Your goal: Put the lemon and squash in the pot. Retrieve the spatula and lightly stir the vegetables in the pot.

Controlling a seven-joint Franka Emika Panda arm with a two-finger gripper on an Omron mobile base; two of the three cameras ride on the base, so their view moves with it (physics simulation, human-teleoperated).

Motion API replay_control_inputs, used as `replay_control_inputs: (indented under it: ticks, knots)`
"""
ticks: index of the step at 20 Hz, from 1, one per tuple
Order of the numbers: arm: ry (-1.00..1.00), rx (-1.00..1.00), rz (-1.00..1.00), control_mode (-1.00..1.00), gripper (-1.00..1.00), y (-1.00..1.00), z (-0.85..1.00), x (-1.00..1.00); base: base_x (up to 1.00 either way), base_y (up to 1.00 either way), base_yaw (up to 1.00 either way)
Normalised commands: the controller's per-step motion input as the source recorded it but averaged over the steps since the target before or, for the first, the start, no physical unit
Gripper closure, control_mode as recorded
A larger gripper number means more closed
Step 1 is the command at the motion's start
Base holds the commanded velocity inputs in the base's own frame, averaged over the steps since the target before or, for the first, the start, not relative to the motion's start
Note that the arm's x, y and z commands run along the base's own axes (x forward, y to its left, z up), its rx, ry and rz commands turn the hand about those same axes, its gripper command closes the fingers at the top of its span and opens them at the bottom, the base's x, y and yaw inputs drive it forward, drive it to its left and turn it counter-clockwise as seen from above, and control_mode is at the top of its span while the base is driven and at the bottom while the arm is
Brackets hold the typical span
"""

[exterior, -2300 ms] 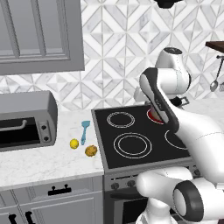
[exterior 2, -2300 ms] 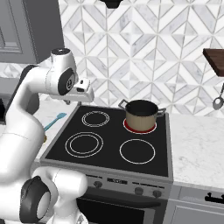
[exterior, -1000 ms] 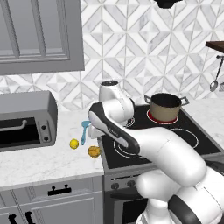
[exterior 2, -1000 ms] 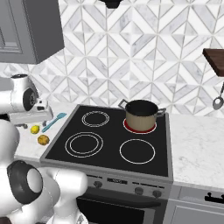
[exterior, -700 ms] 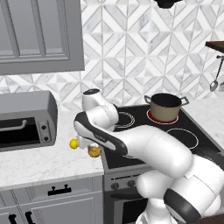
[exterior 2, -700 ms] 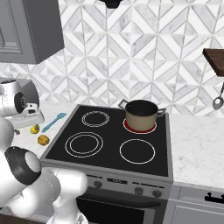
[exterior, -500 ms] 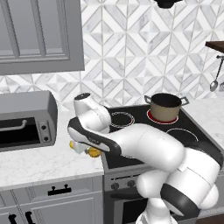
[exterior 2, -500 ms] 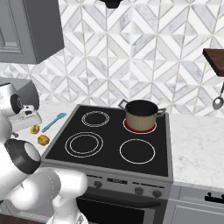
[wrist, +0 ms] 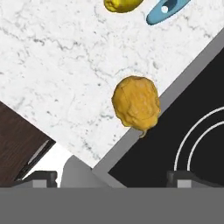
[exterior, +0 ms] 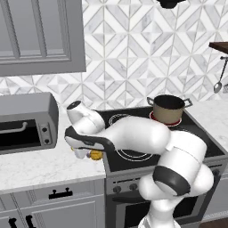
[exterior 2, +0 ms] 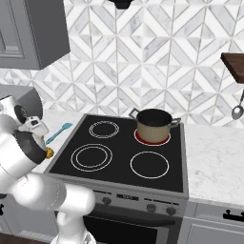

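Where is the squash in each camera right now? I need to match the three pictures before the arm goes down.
Left base view: the squash sits on the counter at the stove's left edge, partly behind the arm.
Right base view: far left, a small orange bit beside the robot's arm.
Hand view: centre of the picture, beside the stove edge.
Shared landmark: the stove's left edge.

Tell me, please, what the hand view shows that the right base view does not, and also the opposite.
The hand view shows the whole squash lying on the marble counter right beside the stove's edge, with part of the lemon beyond it. The open gripper hangs above the squash.

The right base view shows the pot on the back right burner and the whole stove.

Both show the spatula, a stove burner ring, and the squash, which is mostly hidden behind the arm in the right base view.
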Motion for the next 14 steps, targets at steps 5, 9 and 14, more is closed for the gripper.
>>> replay_control_inputs:
  ticks: [5,9,14]
  knots:
    - [0.0,-0.04,0.21,-1.0,-1.0,0.0,-0.38,0.26,0.0,0.0,0.0]
    - [0.0,-0.02,0.21,-1.0,-1.0,0.0,-0.49,0.26,0.0,0.0,0.0]
    - [0.0,-0.01,0.17,-1.0,-1.0,0.0,-0.43,0.38,0.0,0.0,0.0]
